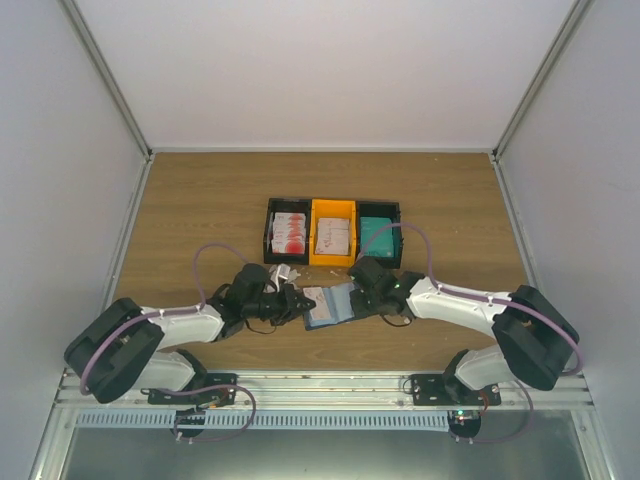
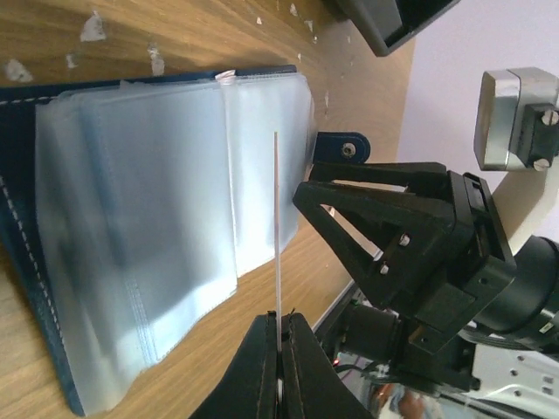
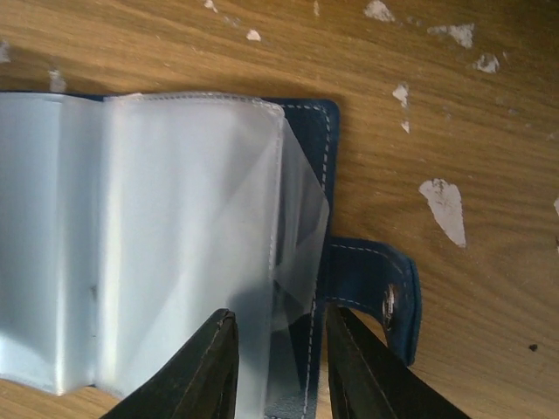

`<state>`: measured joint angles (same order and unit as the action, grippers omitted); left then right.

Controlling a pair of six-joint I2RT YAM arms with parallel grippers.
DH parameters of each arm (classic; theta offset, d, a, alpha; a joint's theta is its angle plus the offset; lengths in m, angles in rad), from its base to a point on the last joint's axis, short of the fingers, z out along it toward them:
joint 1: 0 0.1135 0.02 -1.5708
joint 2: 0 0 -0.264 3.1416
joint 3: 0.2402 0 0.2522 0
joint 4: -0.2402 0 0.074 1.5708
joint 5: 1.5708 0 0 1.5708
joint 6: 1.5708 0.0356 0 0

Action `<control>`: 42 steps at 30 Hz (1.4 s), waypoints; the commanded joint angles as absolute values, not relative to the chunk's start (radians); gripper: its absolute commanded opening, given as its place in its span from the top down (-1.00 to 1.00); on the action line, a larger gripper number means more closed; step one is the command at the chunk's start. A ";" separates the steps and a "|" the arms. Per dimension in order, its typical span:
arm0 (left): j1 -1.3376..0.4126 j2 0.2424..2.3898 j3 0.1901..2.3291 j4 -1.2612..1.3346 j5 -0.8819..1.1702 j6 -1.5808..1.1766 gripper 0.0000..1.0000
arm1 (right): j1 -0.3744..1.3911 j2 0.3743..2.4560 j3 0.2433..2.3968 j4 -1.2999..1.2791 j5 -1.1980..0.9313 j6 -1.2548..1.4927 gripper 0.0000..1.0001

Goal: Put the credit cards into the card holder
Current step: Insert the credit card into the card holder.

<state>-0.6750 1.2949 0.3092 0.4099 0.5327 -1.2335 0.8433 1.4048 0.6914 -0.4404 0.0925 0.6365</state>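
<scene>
Left hand (image 2: 279,339): fingers pressed together on one credit card (image 2: 277,227), seen edge-on, its free end aimed at the clear sleeves (image 2: 157,218).
Right hand (image 3: 278,367): fingers apart, straddling a loose sleeve edge and the navy cover beside the clasp tab (image 3: 376,292); no pinch shows.
Card holder (image 3: 304,131): lies open on the desk (image 3: 454,87), between the two hands.
Progress: early, I judge. The sleeves look empty and the held card is not yet inserted.
Left to do: credit cards (image 1: 288,233) sit stacked in the bins (image 1: 333,205).
Arms: both reach low and inward, meeting at the holder.

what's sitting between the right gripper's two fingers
The right wrist view shows the card holder's outer edge there: a clear plastic sleeve and the navy stitched cover beside it. The right gripper has its jaws standing apart on either side.
</scene>
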 commanded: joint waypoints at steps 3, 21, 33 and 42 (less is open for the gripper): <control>-0.698 1.374 0.342 0.572 0.512 -1.110 1.00 | 0.854 1.423 0.662 -0.437 0.136 0.655 0.40; -0.729 1.633 0.354 0.766 0.460 -1.189 1.00 | 0.854 1.485 0.650 -0.449 0.137 0.673 0.51; -0.739 1.723 0.363 0.859 0.466 -1.224 1.00 | 0.854 1.483 0.644 -0.441 0.121 0.692 0.54; -0.743 1.756 0.382 0.874 0.477 -1.237 1.00 | 0.854 1.451 0.631 -0.429 0.100 0.713 0.51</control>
